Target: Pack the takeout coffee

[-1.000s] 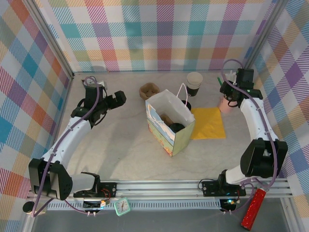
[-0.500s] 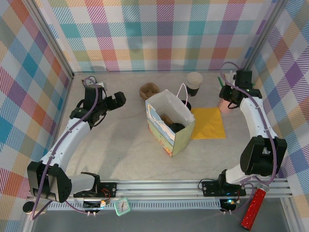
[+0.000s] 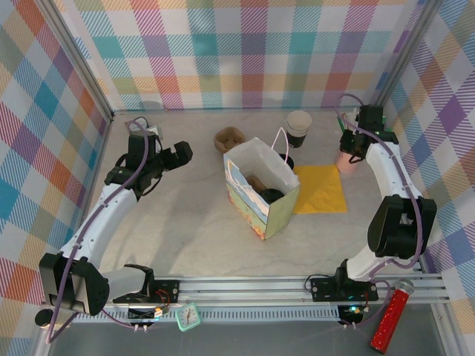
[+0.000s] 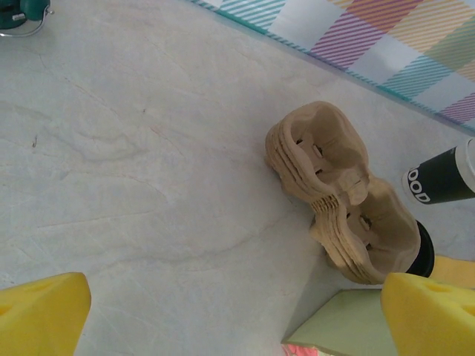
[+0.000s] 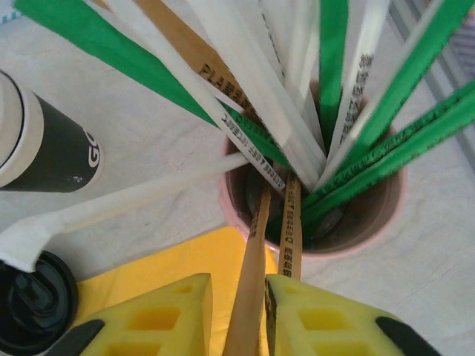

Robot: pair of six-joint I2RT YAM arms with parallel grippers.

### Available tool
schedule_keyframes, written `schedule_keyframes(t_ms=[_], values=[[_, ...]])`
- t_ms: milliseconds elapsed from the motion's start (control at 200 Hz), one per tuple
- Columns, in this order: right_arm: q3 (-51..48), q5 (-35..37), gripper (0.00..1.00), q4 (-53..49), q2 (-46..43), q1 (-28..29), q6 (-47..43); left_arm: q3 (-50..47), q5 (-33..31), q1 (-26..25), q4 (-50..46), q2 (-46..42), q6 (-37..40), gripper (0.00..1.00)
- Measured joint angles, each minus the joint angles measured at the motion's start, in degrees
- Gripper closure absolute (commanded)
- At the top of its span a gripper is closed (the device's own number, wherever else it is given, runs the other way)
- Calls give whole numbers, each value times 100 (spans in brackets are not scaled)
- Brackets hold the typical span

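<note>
Takeout coffee [image 3: 287, 162]: upright inside the paper bag [image 3: 261, 194], beside a brown carrier, long axis vertical. From the right pincer [image 3: 349, 145], left and slightly nearer; closer to that arm than to the left one. Right pincer jaws narrow about a brown stir stick [image 5: 249, 297] in the pink cup [image 3: 346, 162]; clamped or not, cannot tell. Left pincer [image 3: 180, 153] wide open, empty. Counted: one lidded coffee, one lidless cup [image 3: 299, 124], one carrier stack [image 3: 230, 138], one yellow napkin [image 3: 320, 188].

Takeout coffee [image 5: 30, 308]: cup, round black lid on, upright inside the paper bag.
</note>
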Motion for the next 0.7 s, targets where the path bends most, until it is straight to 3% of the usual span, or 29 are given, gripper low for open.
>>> schedule_keyframes(t_ms=[115,180,700], values=[[37,20,90,15,0,0,-24,0,2,0,0,-4,0,0],[37,26,100,13,0,0,-52,0,2,0,0,-4,0,0],[28,39,99,-162,-907,0,-28,0,109,0,-15,-44,-22,0]])
